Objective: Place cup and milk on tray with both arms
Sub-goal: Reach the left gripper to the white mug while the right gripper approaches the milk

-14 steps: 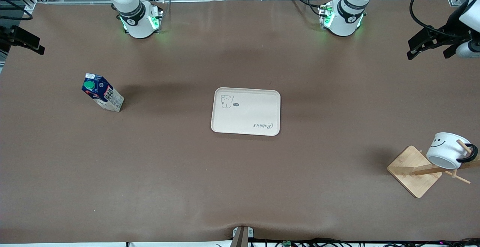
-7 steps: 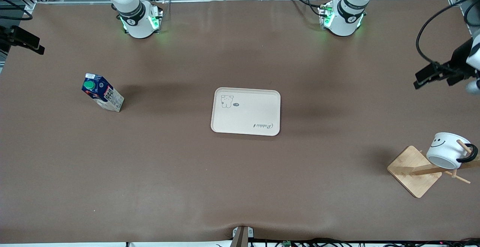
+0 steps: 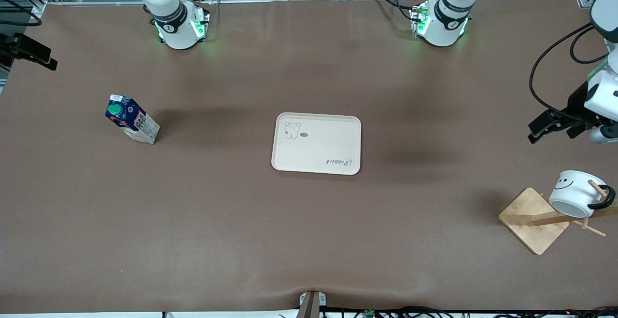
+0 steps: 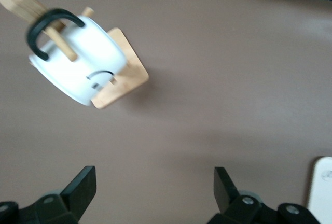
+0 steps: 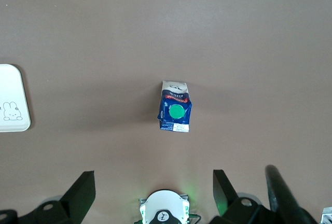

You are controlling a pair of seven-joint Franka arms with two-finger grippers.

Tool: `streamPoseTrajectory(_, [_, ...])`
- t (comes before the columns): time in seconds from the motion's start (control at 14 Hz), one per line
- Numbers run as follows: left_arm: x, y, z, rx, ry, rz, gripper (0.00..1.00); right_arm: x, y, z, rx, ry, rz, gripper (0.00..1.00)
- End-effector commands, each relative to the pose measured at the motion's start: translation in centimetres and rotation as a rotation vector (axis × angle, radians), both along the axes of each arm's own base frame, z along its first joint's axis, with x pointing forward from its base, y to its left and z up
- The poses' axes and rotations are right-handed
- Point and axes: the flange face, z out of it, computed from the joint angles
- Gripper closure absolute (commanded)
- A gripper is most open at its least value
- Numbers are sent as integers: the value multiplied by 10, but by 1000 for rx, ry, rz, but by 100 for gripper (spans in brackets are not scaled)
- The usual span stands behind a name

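From the front camera you see the tray (image 3: 316,143) at the table's middle, the milk (image 3: 131,125) standing at its 9 o'clock toward the right arm's end, and the cup (image 3: 577,193) hung on a wooden rack (image 3: 535,220) at its 4 o'clock. The left gripper (image 3: 544,130) hovers at the cup's 11 o'clock. In your left wrist view, the left gripper's fingers (image 4: 83,184) are spread, with the cup (image 4: 85,66) on its peg. In your right wrist view, the right gripper (image 5: 154,189) is spread high over the milk (image 5: 175,111).
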Motion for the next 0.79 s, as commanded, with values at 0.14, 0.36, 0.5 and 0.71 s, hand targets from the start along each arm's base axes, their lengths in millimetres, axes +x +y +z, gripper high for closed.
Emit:
streamPoseTrajectory(0.14, [-20,43,-43,7,-134,-98,0,-8,-1,3,-5,-6,3,0])
streamPoseTrajectory(0.36, [-18,84,-62,13,-169,-200,0,-8,-1,3,-5,-6,5,0])
streamPoseTrajectory(0.5, [-17,101,-75,-28,-205,-241,0,-8,-1,3,-5,-6,3,0])
streamPoseTrajectory(0.71, [-15,130,-97,-61,-257,-297,0,-8,-1,3,-5,-6,3,0])
